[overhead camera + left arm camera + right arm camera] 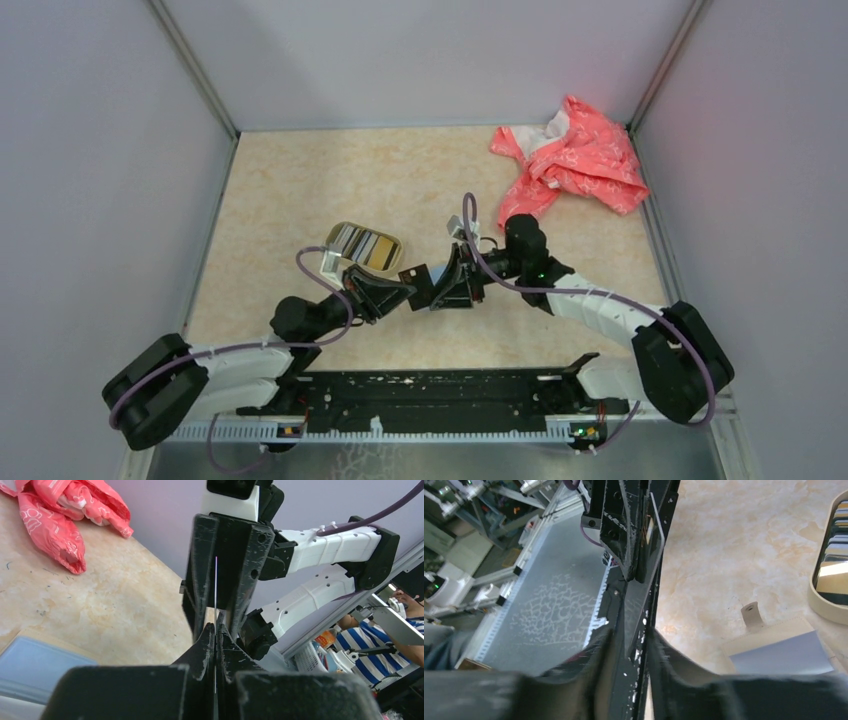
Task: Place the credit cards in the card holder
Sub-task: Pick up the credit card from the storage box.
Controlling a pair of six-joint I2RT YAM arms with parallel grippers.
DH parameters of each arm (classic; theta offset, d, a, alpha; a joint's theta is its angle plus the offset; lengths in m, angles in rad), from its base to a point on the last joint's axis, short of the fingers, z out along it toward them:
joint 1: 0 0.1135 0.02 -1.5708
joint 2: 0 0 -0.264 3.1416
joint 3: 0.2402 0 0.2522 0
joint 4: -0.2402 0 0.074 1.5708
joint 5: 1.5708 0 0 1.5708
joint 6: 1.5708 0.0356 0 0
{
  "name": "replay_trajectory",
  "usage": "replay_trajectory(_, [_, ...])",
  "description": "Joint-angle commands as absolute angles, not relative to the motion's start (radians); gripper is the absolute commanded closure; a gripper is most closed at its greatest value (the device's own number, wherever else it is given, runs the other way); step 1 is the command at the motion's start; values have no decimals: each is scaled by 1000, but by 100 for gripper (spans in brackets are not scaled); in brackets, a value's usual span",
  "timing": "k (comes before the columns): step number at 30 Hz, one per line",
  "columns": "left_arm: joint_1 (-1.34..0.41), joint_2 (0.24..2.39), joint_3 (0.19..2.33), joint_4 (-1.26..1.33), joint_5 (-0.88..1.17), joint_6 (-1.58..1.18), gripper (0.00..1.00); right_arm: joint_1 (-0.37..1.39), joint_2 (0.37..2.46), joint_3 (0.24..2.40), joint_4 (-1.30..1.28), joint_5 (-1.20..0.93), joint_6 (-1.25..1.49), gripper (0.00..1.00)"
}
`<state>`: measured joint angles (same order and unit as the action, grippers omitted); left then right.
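- Seen in the oval tan dish [816, 600], behind the left arm on the table [300, 180]: a row of overlapping credit cards [365, 246]; colours hard to separate.
- Found flat on the beige card holder [774, 632]: a grey-blue card [781, 657]; tucked in or merely resting, impossible to tell; holder cut off at the frame edge and hidden under the arms from above.
- Pinched tight in the left gripper [215, 632]: a dark card [643, 592], held on edge above the table.
- Flanked on both sides by the right gripper [628, 640]; pressing or not, impossible to tell.
- Crumpled in the far right corner: a pink cloth [572, 158].
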<state>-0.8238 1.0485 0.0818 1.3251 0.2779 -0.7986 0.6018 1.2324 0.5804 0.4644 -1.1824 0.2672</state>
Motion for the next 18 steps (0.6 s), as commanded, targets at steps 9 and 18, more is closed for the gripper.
replay_trajectory(9, [-829,1004,125,1235,310,-641,48,632,1267,698,216,-1253,18,100])
replay_trajectory(18, [-795,715,298,435,419,-396,30,635,1361,902,-486,-1267,-619,100])
